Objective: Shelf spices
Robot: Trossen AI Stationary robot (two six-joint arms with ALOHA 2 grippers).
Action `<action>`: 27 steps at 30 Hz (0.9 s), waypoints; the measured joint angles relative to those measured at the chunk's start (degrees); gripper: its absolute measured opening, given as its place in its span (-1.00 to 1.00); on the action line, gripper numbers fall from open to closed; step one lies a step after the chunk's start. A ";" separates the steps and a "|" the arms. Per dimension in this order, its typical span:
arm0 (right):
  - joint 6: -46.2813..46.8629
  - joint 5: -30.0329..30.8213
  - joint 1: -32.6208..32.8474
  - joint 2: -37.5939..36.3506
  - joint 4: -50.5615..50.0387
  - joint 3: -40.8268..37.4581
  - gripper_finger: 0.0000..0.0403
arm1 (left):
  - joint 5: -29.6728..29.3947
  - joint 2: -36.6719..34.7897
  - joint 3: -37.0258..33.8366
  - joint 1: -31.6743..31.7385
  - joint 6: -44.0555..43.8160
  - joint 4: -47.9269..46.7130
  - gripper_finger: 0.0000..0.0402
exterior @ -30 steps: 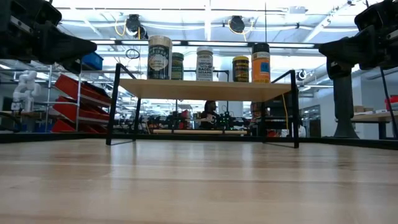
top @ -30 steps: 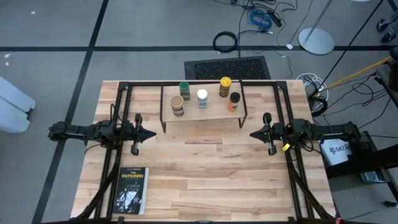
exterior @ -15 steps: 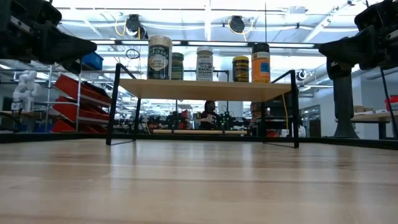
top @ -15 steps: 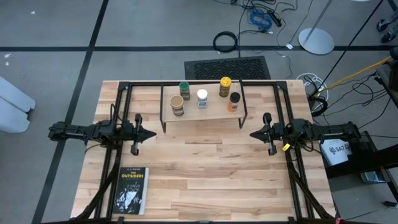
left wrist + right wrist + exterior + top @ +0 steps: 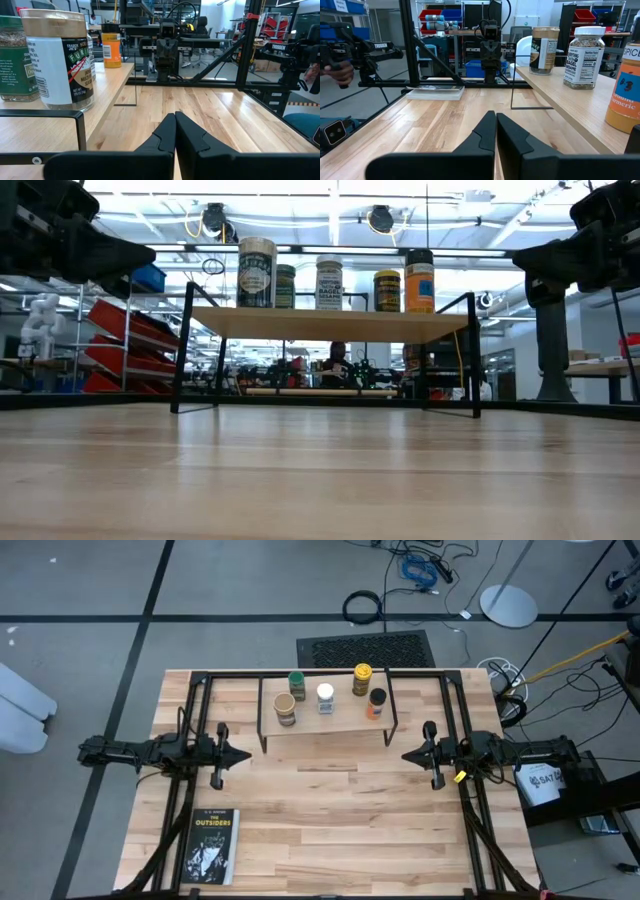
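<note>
Five spice jars stand upright on the shelf's wooden plank (image 5: 330, 720): green lid (image 5: 297, 681), tan lid (image 5: 285, 704), white lid (image 5: 325, 693), yellow lid (image 5: 362, 672), black lid on an orange body (image 5: 377, 698). The low view shows all five atop the shelf (image 5: 330, 324), which rests on thin black wire legs. My left gripper (image 5: 246, 753) is shut, left of the shelf and nearer than it. My right gripper (image 5: 405, 754) is shut, right of the shelf. Their fingertips meet in the wrist views (image 5: 175, 116) (image 5: 496, 115). Each points toward the other across the table.
A book, "The Outsiders" (image 5: 211, 846), lies flat near the table's near left corner. Black rails (image 5: 320, 673) frame the table's far and side edges. Bare wood (image 5: 330, 820) stretches between the arms and toward the near edge. A hand (image 5: 340, 72) shows in the room beyond.
</note>
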 joint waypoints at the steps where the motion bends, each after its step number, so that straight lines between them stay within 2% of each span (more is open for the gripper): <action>1: 0.00 -0.02 0.00 0.00 0.00 0.00 -1.00 | 0.00 0.00 -0.01 0.00 -0.01 0.10 -0.97; 11: 0.00 0.00 0.01 0.00 0.01 0.00 -1.00 | 1.49 0.01 0.00 0.00 -0.22 4.54 -0.97; 14: 0.00 -0.01 0.01 0.00 0.01 -0.01 -1.00 | 1.57 0.71 2.51 0.00 -1.50 4.52 -0.97; 19: 0.00 0.00 0.00 0.00 0.00 0.00 -1.00 | 2.15 4.23 11.89 0.00 -1.50 2.83 -0.97; 27: -0.01 0.00 0.01 0.00 0.01 0.01 -1.00 | 2.17 16.83 35.54 0.00 3.34 -12.63 -0.97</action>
